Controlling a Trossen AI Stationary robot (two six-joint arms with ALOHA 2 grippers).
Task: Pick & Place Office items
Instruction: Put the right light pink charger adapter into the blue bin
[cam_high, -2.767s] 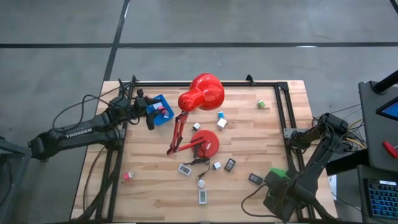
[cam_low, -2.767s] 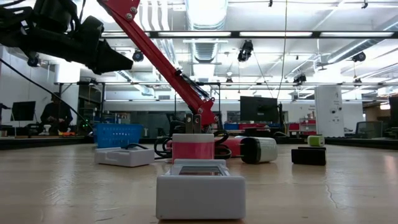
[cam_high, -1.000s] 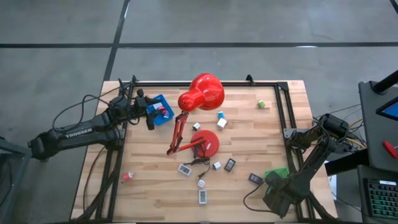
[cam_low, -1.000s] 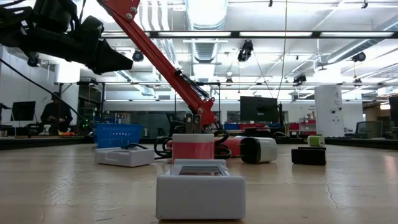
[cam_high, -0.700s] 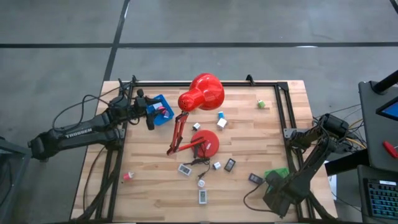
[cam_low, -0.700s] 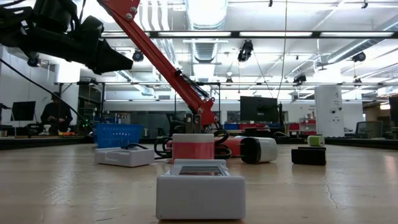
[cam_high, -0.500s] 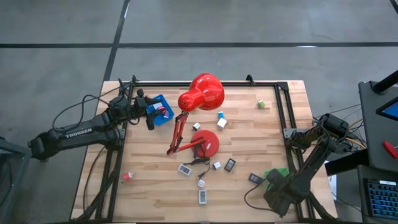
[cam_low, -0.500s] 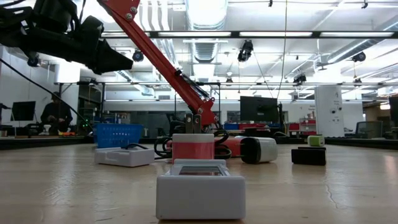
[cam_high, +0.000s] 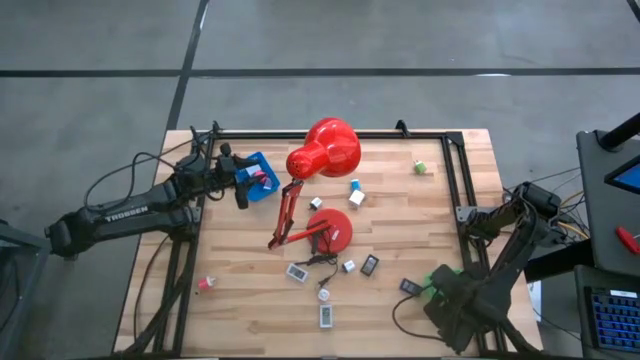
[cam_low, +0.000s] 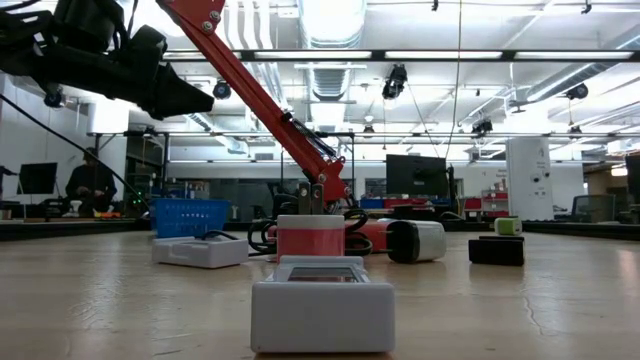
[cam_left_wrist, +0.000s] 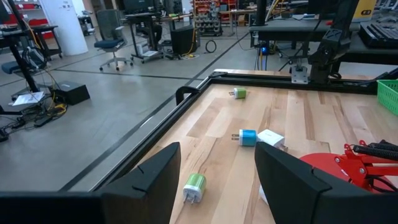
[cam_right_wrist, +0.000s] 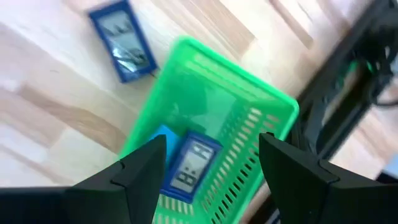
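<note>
right tool: open, empty, above green tray
left tool: open, empty, waits near blue tray
office items: scattered on desk; two already in green tray
handling: likely light, rigid, smooth; pinch across narrow sides

Wood table: red lamp, scattered office items, two baskets
</note>
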